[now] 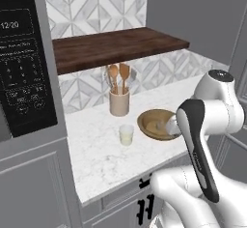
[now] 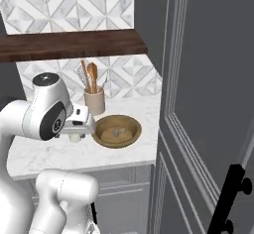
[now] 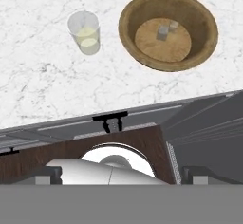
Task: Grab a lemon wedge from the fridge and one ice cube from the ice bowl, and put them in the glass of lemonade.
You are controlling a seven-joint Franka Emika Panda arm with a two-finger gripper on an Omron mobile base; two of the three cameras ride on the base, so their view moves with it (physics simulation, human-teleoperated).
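White marble counter (image 3: 57, 76) carrying the glass of lemonade (image 3: 85, 32) at ten o'clock in the hand view, well back from the front edge. Just beside it at one o'clock, the ice bowl (image 3: 168, 29), two ice cubes (image 3: 167, 30) inside. Bare marble between both and the edge. Tan crock (image 1: 119, 102) behind. Gripper spread wide, holding nothing.

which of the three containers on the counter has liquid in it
The clear glass of lemonade: pale yellow liquid inside. The wooden ice bowl holds ice cubes; the tan crock holds wooden spoons.
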